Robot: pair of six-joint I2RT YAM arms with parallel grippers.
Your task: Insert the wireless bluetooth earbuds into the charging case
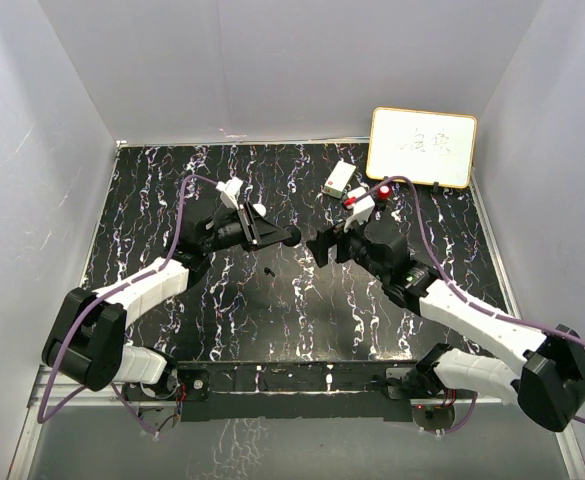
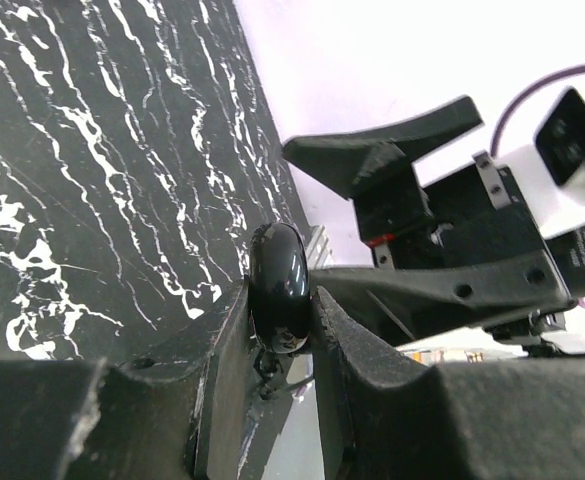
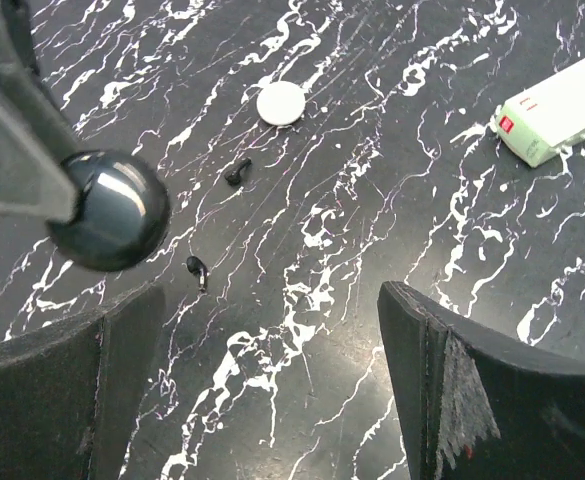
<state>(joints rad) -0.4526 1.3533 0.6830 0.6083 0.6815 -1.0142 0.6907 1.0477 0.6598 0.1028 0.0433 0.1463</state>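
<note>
The left gripper [image 2: 282, 335] is clamped on a round black case [image 2: 278, 280]. The right gripper [image 3: 270, 325] stands wide apart over the table [image 3: 392, 200]. The near earbud [image 3: 197, 272] lies just above its lower-left finger, with the far earbud [image 3: 237, 172] higher in the frame.

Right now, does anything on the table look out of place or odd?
Two black earbuds lie loose on the table, apart from each other and outside any case. The black round case is clamped on edge in the left gripper's jaws, off the table, with no opening showing.
</note>
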